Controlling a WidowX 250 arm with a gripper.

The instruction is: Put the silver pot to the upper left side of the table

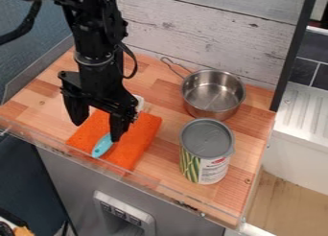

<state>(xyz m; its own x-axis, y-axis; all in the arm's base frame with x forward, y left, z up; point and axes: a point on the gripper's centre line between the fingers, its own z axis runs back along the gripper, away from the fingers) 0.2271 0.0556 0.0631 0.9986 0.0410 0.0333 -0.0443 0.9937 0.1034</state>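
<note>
Hanging over the orange cloth (pixel 146 130), the gripper (pixel 97 132) is holding its two fingers wide apart and gripping nothing, one fingertip showing right by the teal handle (pixel 102 145) that is lying on the cloth. The silver pot (pixel 213 93) is standing upright toward the back right of the wooden surface (pixel 168 156), its wire handle (pixel 173 64) pointing to the upper left, while a lidded can (pixel 206 151) is standing upright just in front of it.

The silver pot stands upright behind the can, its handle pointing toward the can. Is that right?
Not the handle: in the camera view it points to the upper left, away from the can. The silver pot does stand upright behind the can.
</note>
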